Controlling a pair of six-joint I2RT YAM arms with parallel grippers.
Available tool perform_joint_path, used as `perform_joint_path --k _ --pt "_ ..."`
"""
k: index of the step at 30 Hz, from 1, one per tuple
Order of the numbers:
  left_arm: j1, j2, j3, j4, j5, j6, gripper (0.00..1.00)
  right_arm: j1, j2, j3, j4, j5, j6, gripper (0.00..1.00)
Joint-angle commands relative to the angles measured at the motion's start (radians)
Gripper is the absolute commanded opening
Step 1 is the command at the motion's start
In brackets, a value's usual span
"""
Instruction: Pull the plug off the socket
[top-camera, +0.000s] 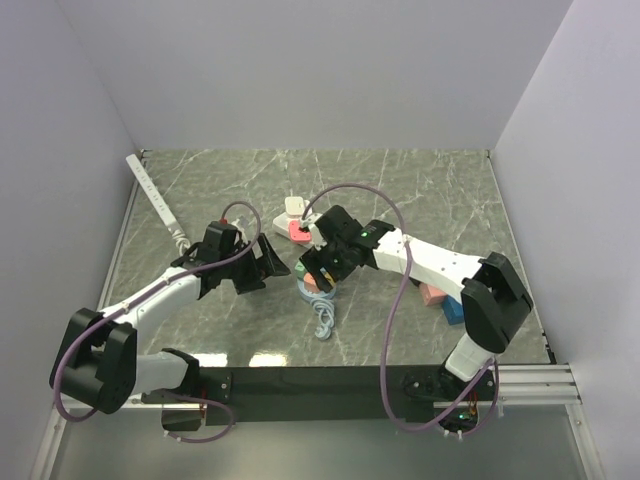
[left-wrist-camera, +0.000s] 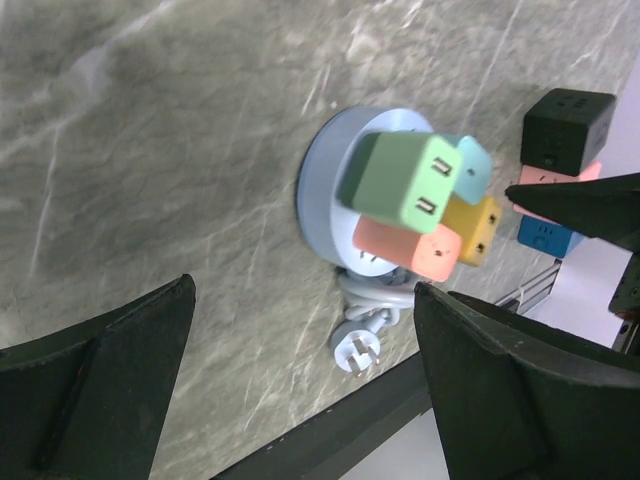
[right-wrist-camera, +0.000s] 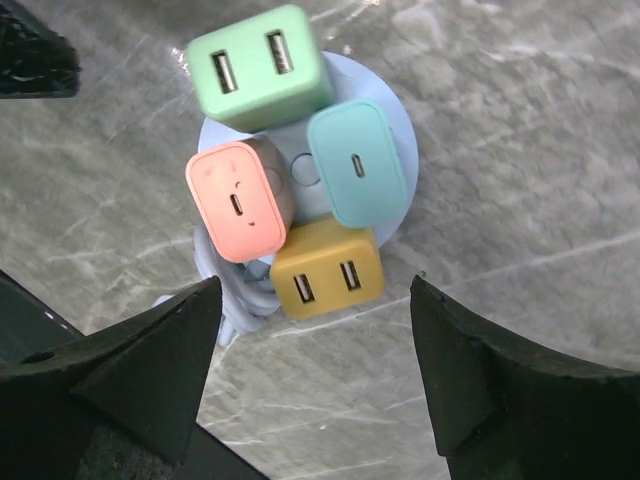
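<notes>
Grey marbled table (top-camera: 420, 190) carries everything, with white walls around it. Right gripper (right-wrist-camera: 315, 290) hangs wide open and empty above the round blue socket (right-wrist-camera: 305, 170), mid-table. Left gripper (left-wrist-camera: 305, 290), also spread and empty, faces the socket from the side. Four plugs sit seated: green plug (right-wrist-camera: 262, 65), teal plug (right-wrist-camera: 358, 165), pink plug (right-wrist-camera: 238, 200), yellow plug (right-wrist-camera: 325, 270). This looks like the approach. Next comes descending, pinching one plug squarely and pulling straight out, with the socket steadied.

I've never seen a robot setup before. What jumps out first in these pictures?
A green plug, teal plug, pink plug and yellow plug crowd a round pale-blue socket mid-table. The left gripper and right gripper, both open, aim at it from either side. A white power strip lies along the far left edge.
</notes>
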Motion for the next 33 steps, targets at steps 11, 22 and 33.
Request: perform_joint_path --k 11,22,33 --pt "-0.006 -0.030 -0.028 0.047 -0.008 -0.015 0.96 -0.017 0.103 0.064 0.038 -0.127 -0.236 0.69" --pt "-0.008 -0.044 -0.056 0.064 0.000 -0.023 0.95 -0.020 0.173 0.085 -0.020 -0.098 -0.045 0.42" --pt "-0.023 -0.016 -0.036 0.151 0.046 -0.046 0.95 -0.036 0.000 -0.008 0.156 -0.126 0.418 0.00"
